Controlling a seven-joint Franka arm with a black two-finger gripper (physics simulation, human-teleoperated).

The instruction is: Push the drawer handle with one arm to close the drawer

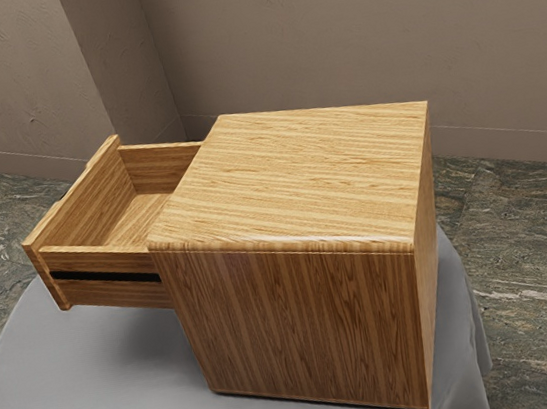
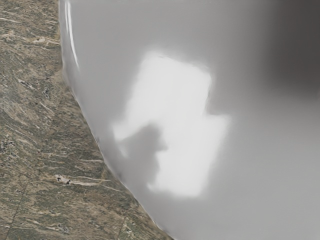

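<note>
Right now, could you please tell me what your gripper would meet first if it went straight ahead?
Most likely the grey tablecloth, which the wrist view faces, though its distance is unclear.

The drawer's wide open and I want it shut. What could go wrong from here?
The cabinet may slide: it stands near the glossy table's edge at the exterior view's right, the way the push must go. The drawer juts far out, so an off-centre push might skew or jam it.

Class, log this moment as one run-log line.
drawer: open, extending from cabinet | cabinet: standing on grey table | closing: not complete
</note>
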